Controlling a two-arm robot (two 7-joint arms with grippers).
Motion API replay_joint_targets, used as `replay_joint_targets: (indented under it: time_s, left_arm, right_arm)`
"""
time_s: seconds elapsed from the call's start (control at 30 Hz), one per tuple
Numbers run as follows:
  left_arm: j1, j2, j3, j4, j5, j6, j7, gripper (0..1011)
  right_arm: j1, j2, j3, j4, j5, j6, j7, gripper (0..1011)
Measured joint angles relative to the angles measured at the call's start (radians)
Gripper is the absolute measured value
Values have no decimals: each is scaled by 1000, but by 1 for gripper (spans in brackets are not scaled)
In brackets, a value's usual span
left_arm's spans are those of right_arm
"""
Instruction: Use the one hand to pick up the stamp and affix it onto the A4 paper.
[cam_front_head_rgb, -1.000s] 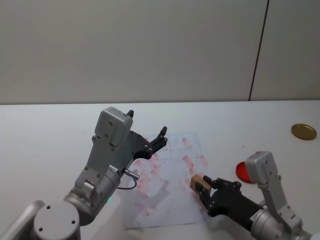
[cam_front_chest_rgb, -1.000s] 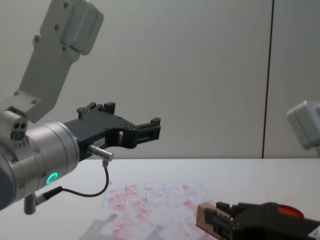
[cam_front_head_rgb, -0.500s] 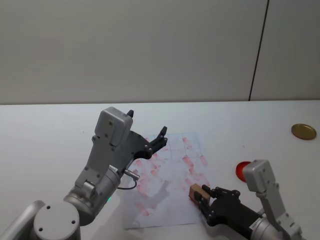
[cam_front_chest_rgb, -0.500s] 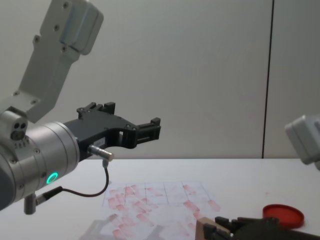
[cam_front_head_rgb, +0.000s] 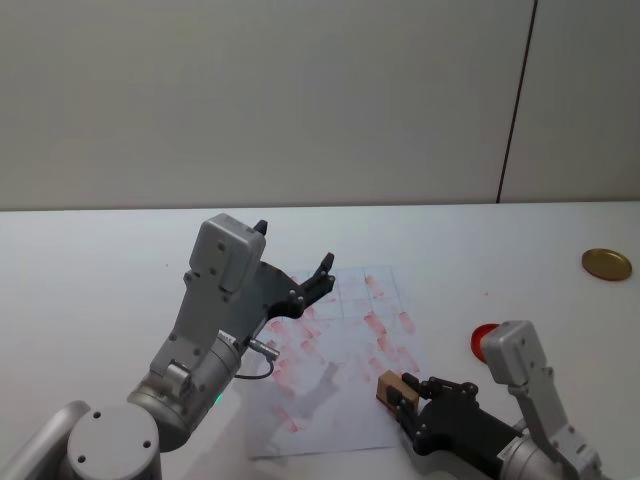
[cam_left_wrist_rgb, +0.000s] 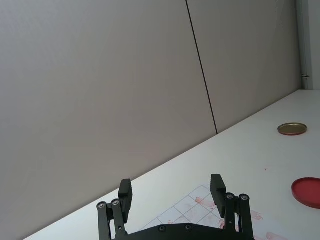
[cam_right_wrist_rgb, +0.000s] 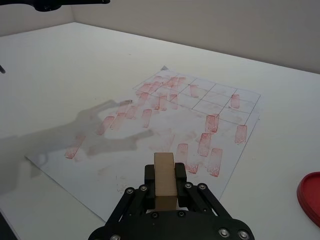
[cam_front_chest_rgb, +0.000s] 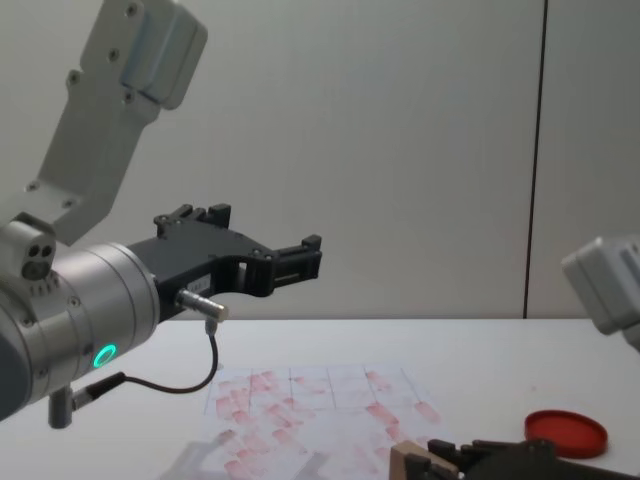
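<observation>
Here the right gripper (cam_front_head_rgb: 401, 393) is closed on the wooden stamp (cam_right_wrist_rgb: 165, 181), pinching it from both sides. It holds the stamp over the near right corner of the paper (cam_front_head_rgb: 330, 405) on the white table (cam_front_head_rgb: 90, 270); whether the stamp touches the sheet cannot be told. The left gripper (cam_front_head_rgb: 294, 247) hangs above the sheet's far left part, fingers spread wide and empty. A red ink pad (cam_front_head_rgb: 481, 338) lies to the right of the paper.

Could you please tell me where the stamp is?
In the head view, the stamp is clamped in the right gripper over the A4 paper near its right edge, left of the red ink pad.
</observation>
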Motion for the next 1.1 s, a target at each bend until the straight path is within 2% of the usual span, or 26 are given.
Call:
replay_joint_targets:
  time_s: [0.37, 0.6, 1.1]
  left_arm:
    - [0, 0, 0, 0, 0, 0, 0, 993]
    - [0, 0, 0, 0, 0, 0, 0, 993]
    - [0, 0, 0, 0, 0, 0, 0, 993]
  right_arm:
    - [3, 0, -1, -2, 0, 17, 3, 218]
    - [2, 3, -1, -22, 16, 18, -2, 218]
    - [21, 19, 40, -78, 58, -20, -71, 218]
